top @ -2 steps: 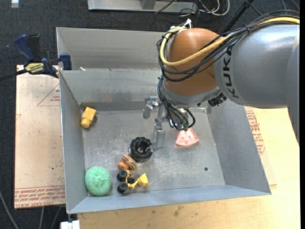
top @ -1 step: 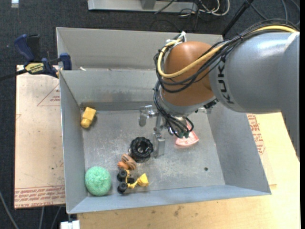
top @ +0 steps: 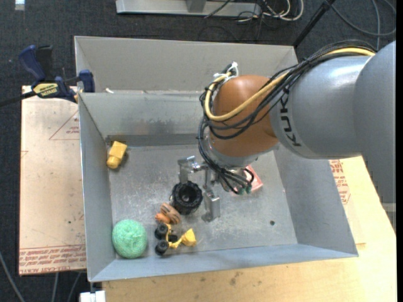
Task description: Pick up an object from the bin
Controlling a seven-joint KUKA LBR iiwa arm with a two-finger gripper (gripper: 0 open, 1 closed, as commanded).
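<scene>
Bin (top: pixel 182 115): green ball (top: pixel 130 238), black ring (top: pixel 187 197) (centre).

I can read the pink-and-white item (top: pixel 253 182) only in part: the wrist's orange cover (top: pixel 242 115) hides the rest of it. The arm (top: pixel 340 112) runs off the right edge. The small brown piece (top: pixel 167 215) and the black-and-yellow piece (top: pixel 173 238) are too small for me to identify.

Arm (top: pixel 343 106): fat silver-grey tubular link with black KUKA lettering (top: pixel 291 122) near the wrist. Wrist sits under a rounded orange-brown cover (top: pixel 245 121). Black and yellow cables (top: pixel 252 100) loop over it. Small white fitting (top: pixel 233 67) on top, possibly a connector. Gripper (top: pixel 200 190) is bare grey metal.
</scene>
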